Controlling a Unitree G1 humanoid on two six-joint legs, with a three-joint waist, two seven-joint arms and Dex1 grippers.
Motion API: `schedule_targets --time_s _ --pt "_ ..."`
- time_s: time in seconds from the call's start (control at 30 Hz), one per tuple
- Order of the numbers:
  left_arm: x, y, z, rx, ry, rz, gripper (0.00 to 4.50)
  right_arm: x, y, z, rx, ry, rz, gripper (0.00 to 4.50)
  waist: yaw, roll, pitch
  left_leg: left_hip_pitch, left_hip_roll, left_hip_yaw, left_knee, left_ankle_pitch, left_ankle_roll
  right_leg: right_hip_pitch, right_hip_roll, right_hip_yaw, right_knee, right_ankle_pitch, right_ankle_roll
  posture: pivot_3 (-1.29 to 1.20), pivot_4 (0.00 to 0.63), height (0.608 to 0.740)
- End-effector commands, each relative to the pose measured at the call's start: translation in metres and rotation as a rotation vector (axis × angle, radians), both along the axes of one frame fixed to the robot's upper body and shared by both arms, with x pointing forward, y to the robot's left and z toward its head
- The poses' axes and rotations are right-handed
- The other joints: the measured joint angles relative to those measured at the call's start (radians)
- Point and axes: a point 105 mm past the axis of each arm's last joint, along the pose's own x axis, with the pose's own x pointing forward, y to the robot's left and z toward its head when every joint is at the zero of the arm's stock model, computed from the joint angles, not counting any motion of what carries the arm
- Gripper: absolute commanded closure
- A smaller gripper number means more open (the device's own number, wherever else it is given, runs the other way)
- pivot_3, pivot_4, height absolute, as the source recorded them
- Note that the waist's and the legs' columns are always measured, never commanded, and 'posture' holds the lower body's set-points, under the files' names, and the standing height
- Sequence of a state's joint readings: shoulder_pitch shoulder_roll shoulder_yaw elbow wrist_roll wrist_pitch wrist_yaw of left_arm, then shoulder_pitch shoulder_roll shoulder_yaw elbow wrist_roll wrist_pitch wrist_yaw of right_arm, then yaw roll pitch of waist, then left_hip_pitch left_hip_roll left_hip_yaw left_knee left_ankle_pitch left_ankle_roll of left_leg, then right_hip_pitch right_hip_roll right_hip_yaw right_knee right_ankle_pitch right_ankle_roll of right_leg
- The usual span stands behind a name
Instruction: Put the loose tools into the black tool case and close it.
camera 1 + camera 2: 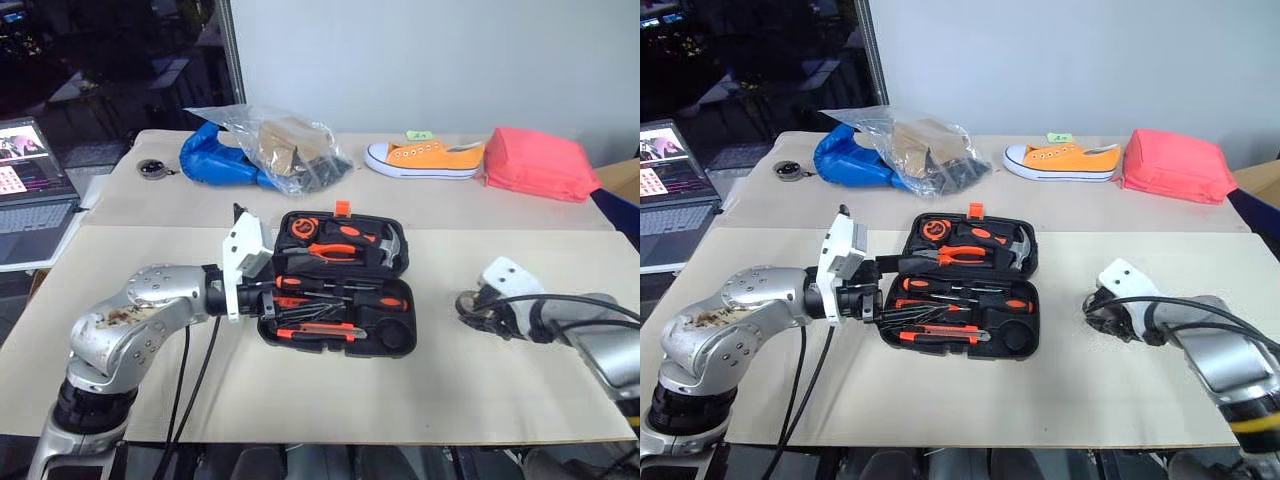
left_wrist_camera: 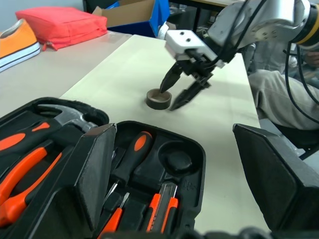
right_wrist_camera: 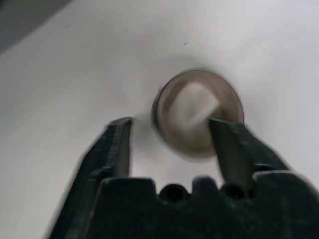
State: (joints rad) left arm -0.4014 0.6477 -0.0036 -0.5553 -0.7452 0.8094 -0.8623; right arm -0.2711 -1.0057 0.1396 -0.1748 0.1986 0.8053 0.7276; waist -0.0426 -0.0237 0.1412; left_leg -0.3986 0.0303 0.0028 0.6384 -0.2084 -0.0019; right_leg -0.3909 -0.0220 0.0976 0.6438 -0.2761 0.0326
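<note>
Far side of the desk (image 1: 300,400), left to right: laptop (image 1: 30,190) off the left edge, a small round item (image 1: 153,168), blue boxing glove partly under a clear plastic bag (image 1: 290,145), orange sneaker (image 1: 425,157), pink pouch (image 1: 540,162). All well clear of our fingers.

Left gripper (image 1: 868,290) sits level at the left edge of the black tool case (image 1: 340,285), fingers spread wide, holding nothing; in the left wrist view they frame the case interior.

Case lies open mid-desk, lid half away from us, orange latch tab (image 1: 342,208) at the far edge. Long axis runs left-right. The lid half holds hammer (image 1: 385,240) and pliers (image 1: 335,250); the near half holds two screwdrivers (image 1: 340,292) lying left-right and the utility knife (image 1: 320,333). Round slot (image 2: 178,160) at the near right corner is empty.

Tape roll (image 2: 159,98) lies flat on bare desk right of the case, well apart from it. Right gripper (image 2: 180,94) points down at it, fingers partly open and straddling the rim, one finger (image 3: 227,142) over the hole; we can't tell if they touch it. Open desk all round the roll; nothing between it and the case.
</note>
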Motion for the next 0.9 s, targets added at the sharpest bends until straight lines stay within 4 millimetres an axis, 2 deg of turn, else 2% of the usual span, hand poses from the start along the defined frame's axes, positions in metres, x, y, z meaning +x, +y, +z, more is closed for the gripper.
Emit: schedule_targets --time_s 0.03,0.07,0.1,0.13,0.17,0.27,0.3,0.4,0.47,0.53,0.7,0.9 --pt "-0.005 0.005 0.004 0.007 -0.031 -0.004 0.49 0.007 -0.002 0.001 -0.063 -0.009 0.048 3.52 0.0 0.0 0.0 0.0 0.0 0.0 0.0 0.0 0.0 0.0 0.0 0.0 0.0 0.0 0.0 0.0 0.15 0.74" --pt "-0.006 0.007 0.003 0.01 -0.028 -0.004 0.49 0.006 -0.001 0.003 -0.064 -0.006 0.072 3.7 0.0 0.0 0.0 0.0 0.0 0.0 0.0 0.0 0.0 0.0 0.0 0.0 0.0 0.0 0.0 0.0 0.15 0.74" --pt "-0.007 0.007 0.002 0.011 -0.023 -0.005 0.49 0.006 -0.001 0.006 -0.068 -0.008 0.09 4.2 0.0 0.0 0.0 0.001 0.0 0.0 0.0 0.0 0.0 0.0 0.0 0.0 0.0 0.0 0.0 0.0 0.15 0.74" --pt "-0.007 0.007 0.001 0.012 -0.02 -0.007 0.49 0.004 0.0 0.012 -0.06 -0.009 0.119 4.46 0.0 0.0 0.0 0.001 0.0 0.0 0.0 0.0 0.0 0.0 0.0 0.0 0.001 0.0 0.0 0.0 0.15 0.74" --pt "-0.008 0.007 0.001 0.013 -0.018 -0.009 0.49 0.003 0.001 0.016 -0.056 -0.01 0.139 4.46 0.001 0.0 0.0 0.001 0.0 0.0 0.0 0.0 0.0 0.0 0.0 0.0 0.001 0.0 0.0 0.0 0.15 0.74" --pt "-0.012 0.012 -0.003 0.021 -0.003 -0.011 0.49 -0.014 0.036 0.05 0.055 -0.004 0.322 4.46 0.002 0.002 0.001 0.0 0.0 0.0 0.0 0.0 0.0 0.0 0.0 0.0 0.001 0.0 0.0 0.0 0.15 0.74" --pt "-0.013 0.012 -0.004 0.025 -0.001 -0.012 0.49 -0.019 0.043 0.056 0.072 0.004 0.361 4.46 -0.001 0.003 0.002 0.0 0.0 0.0 0.0 0.0 0.0 0.0 0.0 0.0 0.001 0.0 0.0 0.0 0.15 0.74" --pt "-0.016 0.016 -0.007 0.021 0.02 0.015 0.49 -0.035 0.083 0.066 0.116 0.031 0.525 4.46 -0.006 0.003 0.002 0.0 0.002 -0.001 0.0 0.0 0.0 0.0 0.001 0.0 0.001 0.0 0.0 0.0 0.15 0.74" --pt "-0.018 0.021 -0.009 0.025 0.03 0.03 0.49 -0.04 0.108 0.06 0.126 0.06 0.605 4.46 -0.005 0.002 0.003 0.001 0.002 -0.001 0.0 0.0 0.0 -0.001 0.001 0.0 0.002 0.0 0.0 0.0 0.15 0.74" --pt "-0.021 0.024 -0.01 0.031 0.031 0.034 0.49 -0.039 0.119 0.047 0.105 0.089 0.631 4.46 -0.001 0.001 0.003 0.001 0.003 -0.002 0.0 0.0 0.0 0.0 0.002 -0.002 0.002 0.0 -0.001 0.0 0.15 0.74" --pt "-0.025 0.029 -0.011 0.039 0.03 0.046 0.49 -0.042 0.123 0.027 0.059 0.173 0.651 4.46 0.01 0.001 0.003 0.0 0.001 -0.001 0.0 0.0 0.0 -0.001 -0.002 -0.002 0.001 0.0 -0.001 0.0 0.15 0.74" --pt "-0.038 0.043 -0.017 0.09 0.059 0.02 0.49 -0.053 0.114 0.008 0.004 0.284 0.678 4.46 0.005 0.001 0.003 -0.001 0.001 -0.001 -0.002 0.0 0.0 -0.002 -0.003 -0.002 0.0 0.004 -0.007 0.0 0.15 0.74"
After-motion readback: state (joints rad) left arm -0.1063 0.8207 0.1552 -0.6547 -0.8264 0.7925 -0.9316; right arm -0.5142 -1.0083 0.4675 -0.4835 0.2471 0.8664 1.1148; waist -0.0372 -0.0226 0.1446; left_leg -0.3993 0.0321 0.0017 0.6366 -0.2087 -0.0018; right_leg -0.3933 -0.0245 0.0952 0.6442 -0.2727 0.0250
